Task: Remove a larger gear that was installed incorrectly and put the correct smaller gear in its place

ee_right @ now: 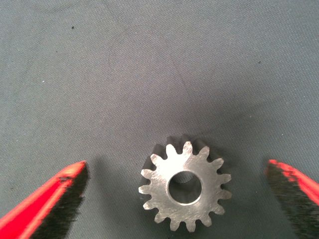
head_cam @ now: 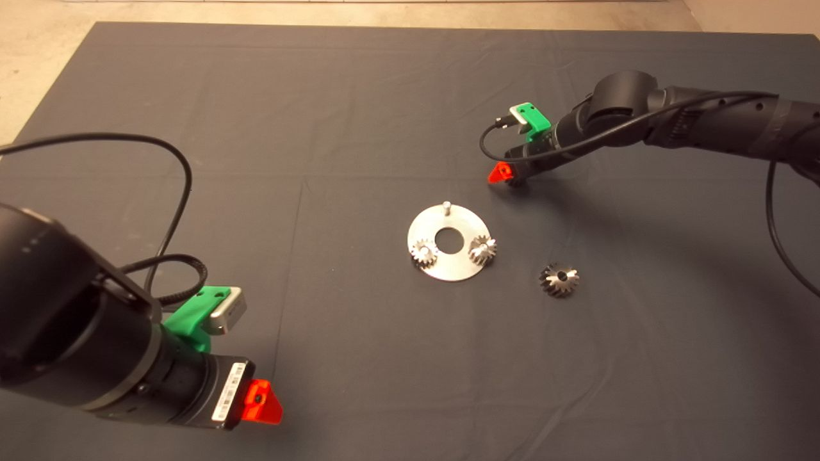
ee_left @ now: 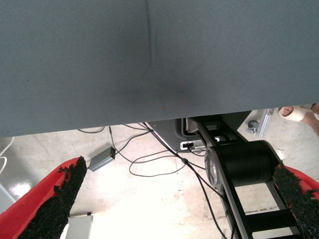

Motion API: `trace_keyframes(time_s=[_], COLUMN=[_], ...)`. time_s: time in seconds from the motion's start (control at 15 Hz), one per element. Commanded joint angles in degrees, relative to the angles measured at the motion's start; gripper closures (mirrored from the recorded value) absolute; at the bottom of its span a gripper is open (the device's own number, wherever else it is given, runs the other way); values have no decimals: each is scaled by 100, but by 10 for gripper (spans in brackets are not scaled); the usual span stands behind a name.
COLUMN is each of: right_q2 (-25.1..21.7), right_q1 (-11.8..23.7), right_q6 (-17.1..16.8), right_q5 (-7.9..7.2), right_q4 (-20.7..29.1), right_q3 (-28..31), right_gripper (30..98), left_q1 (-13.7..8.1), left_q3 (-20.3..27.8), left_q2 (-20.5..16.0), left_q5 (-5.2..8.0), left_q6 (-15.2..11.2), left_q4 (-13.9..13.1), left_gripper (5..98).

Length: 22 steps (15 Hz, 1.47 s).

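Note:
The larger gear (head_cam: 559, 280), with flared star-like teeth, lies loose on the mat to the right of the round steel plate (head_cam: 448, 269). The plate carries two small shiny gears (head_cam: 423, 253) (head_cam: 482, 250) and one bare peg (head_cam: 446, 206) at its far edge. My right gripper (head_cam: 509, 178) hangs low over the mat beyond the plate. In the right wrist view it (ee_right: 177, 166) is open, with the smaller gear (ee_right: 184, 188) lying flat on the mat between its fingers (ee_right: 65, 194), untouched. In the head view the gripper hides that gear. My left gripper (head_cam: 261, 402) waits open at the lower left.
A cable (head_cam: 173, 192) loops over the mat near the left arm. The left wrist view shows the mat's edge (ee_left: 149, 119), the floor with wires, and the robot's base (ee_left: 239, 169) beyond it. A person's foot (ee_left: 299, 113) shows there.

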Motion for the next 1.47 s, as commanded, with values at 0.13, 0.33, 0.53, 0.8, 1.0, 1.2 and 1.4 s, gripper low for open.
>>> trace_keyframes(time_s=[0.13, 0.33, 0.53, 0.8, 1.0, 1.2, 1.4], right_q2=[-34, -52, -125, -219, -227, -227, -210], right_q1=[111, 111, 67, 32, 32, 23, 32], right_q6=[-6, -6, -15, -6, -6, -6, -6], right_q5=[14, 5, 5, 5, 5, 5, 5], right_q4=[-181, -181, -187, -261, -269, -271, -278], right_q3=[166, 166, 157, 148, 157, 166, 166], right_gripper=[375, 429, 429, 474, 474, 512, 532], left_q1=[-21, -16, -21, -25, -25, -25, -25], left_q3=[80, 80, 80, 80, 80, 80, 80], left_q2=[-34, -34, -34, -34, -25, -25, -25], left_q5=[45, 45, 71, 71, 71, 71, 71], left_q6=[-4, -4, -4, 5, 5, 5, 5], left_q4=[-92, -92, -92, -92, -92, -92, -92], left_gripper=[61, 61, 61, 61, 61, 61, 61])
